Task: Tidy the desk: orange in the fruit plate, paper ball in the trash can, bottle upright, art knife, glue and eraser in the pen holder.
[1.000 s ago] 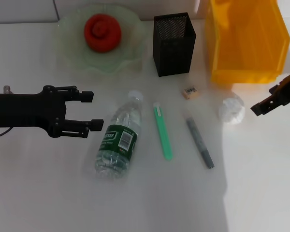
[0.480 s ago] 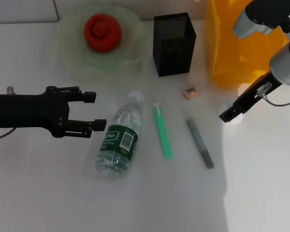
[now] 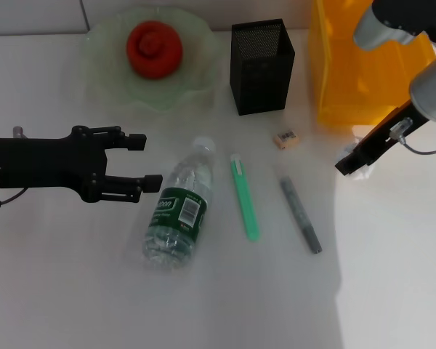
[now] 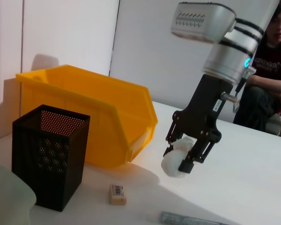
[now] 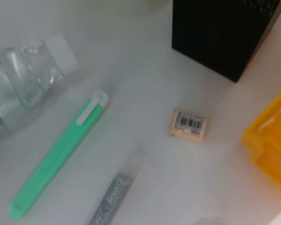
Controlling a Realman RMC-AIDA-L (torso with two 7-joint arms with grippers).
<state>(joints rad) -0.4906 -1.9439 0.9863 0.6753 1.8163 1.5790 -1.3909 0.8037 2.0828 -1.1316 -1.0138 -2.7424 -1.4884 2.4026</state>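
The orange lies in the pale green fruit plate at the back left. The bottle lies on its side mid-table. My left gripper is open just left of the bottle's upper half, not touching it. The green art knife, grey glue stick and tan eraser lie to the bottle's right. The black pen holder and orange-yellow trash can stand at the back. My right gripper is shut on the paper ball, in front of the trash can.
A person sits beyond the table's far side in the left wrist view. The right wrist view shows the eraser, art knife, glue and pen holder below it. The table's near half is bare white.
My right gripper came in from the right edge over the paper ball and closed on it, so the ball no longer shows on the table. My left gripper edged right toward the bottle.
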